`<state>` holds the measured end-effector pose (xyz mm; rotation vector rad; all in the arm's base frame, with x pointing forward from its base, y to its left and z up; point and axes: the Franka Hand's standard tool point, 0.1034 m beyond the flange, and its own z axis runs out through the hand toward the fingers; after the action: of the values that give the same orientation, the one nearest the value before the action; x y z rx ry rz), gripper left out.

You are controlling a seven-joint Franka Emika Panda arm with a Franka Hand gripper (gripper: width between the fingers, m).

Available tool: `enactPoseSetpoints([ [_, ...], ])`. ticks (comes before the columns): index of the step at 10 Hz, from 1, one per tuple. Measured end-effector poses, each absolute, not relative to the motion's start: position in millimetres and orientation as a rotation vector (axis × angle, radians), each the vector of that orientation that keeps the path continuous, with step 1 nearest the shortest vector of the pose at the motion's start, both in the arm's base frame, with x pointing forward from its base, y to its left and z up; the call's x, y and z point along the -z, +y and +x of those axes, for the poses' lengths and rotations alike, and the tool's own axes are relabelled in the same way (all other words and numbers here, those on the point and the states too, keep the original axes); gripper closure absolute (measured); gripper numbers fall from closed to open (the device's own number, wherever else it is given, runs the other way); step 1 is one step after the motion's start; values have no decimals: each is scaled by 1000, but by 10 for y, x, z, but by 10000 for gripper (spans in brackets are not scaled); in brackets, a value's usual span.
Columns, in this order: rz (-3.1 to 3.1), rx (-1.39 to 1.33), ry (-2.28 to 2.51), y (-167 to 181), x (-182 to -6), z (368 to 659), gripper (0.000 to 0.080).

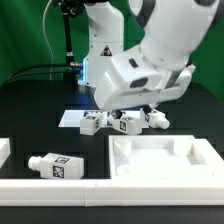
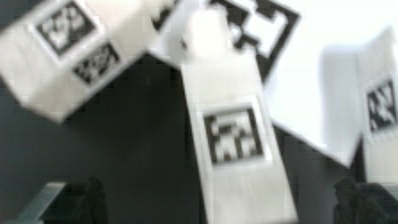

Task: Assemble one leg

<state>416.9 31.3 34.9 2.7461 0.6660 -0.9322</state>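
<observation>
End effector (image 2: 214,203) wide open, fingers (image 2: 64,200) flanking 1 leg (image 2: 233,135), no contact

black table (image 1: 30,125) | lone leg (image 1: 55,166) (on its side) | leg cluster (image 1: 125,122) | panel (image 1: 165,160) | marker board (image 1: 70,117)

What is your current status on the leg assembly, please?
Gripper open. Leg lies between the jaws, not yet gripped. Neighbouring legs crowd close beside it.
</observation>
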Motion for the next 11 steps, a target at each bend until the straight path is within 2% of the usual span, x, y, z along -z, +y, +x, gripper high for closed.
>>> enactPoseSetpoints([
  [4, 2605, 1225, 619, 311, -310, 4173, 150],
  [9, 2598, 1239, 608, 340, -260, 4140, 150],
  [11, 2592, 1239, 609, 385, -170, 4106, 150],
])
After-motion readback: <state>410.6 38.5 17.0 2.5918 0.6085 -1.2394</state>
